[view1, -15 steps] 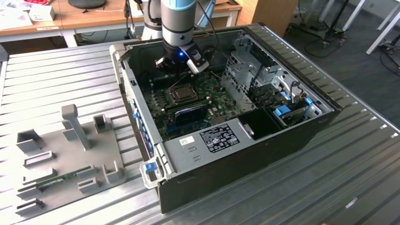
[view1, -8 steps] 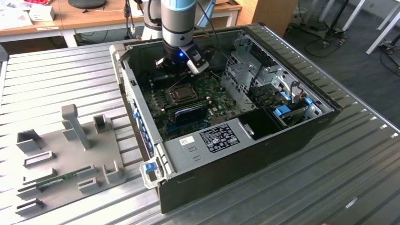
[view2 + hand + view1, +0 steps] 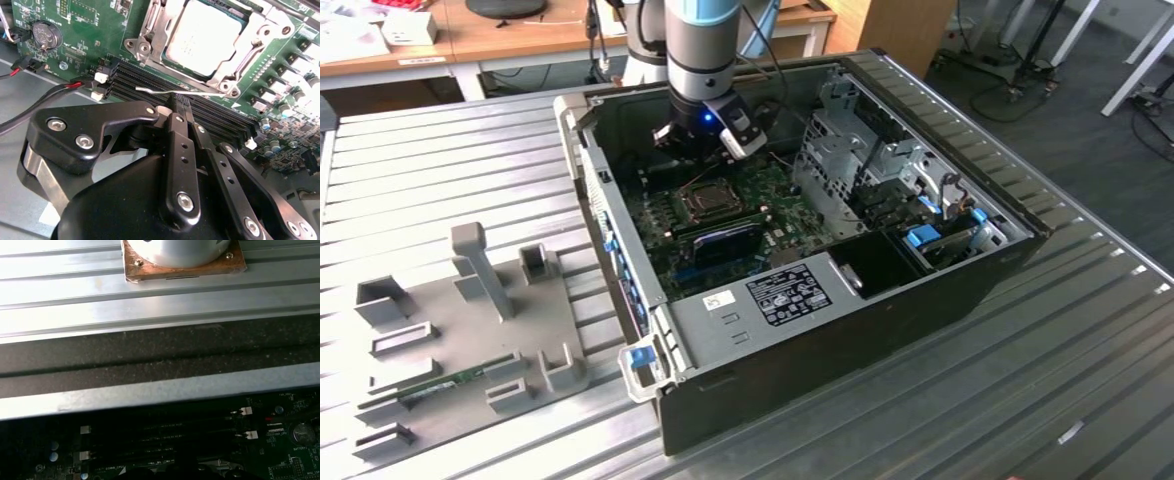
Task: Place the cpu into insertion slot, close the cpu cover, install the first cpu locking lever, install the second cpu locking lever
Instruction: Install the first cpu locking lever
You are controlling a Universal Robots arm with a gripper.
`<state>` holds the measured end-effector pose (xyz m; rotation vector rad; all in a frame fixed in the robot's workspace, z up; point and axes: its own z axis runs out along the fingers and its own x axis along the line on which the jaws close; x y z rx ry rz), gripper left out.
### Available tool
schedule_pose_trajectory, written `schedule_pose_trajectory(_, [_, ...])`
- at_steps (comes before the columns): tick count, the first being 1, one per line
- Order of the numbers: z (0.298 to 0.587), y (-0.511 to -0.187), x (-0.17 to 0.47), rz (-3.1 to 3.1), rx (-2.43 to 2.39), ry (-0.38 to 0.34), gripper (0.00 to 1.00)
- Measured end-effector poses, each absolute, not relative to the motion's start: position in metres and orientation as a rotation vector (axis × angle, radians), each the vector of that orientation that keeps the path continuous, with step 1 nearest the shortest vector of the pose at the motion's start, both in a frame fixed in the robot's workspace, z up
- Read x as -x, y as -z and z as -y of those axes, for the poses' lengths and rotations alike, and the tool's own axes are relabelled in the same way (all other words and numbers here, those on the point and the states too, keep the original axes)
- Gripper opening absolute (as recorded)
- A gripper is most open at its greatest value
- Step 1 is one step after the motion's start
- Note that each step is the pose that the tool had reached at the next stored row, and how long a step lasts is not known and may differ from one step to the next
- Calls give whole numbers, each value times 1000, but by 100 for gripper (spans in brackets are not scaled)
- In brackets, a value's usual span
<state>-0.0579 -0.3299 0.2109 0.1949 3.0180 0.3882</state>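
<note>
The cpu (image 3: 205, 37) sits in the insertion slot (image 3: 150, 30) with the cpu cover (image 3: 250, 50) down over its edges — seated and framed. The gripper (image 3: 181, 102) hovers just beside the socket, over the memory slots (image 3: 220, 120), fingers pressed together on nothing — apparently placed to work a thin locking lever (image 3: 165, 91).

My arm (image 3: 700, 50) is silver-grey with a pale blue joint cap at twelve o'clock, a blue light glowing at its wrist, above a black gripper (image 3: 181, 107) of silver-screwed linkage bars.
</note>
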Motion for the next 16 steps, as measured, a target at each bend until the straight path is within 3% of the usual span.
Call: schedule_pose_trajectory(16, [330, -206, 51, -3018, -195, -387, 10])
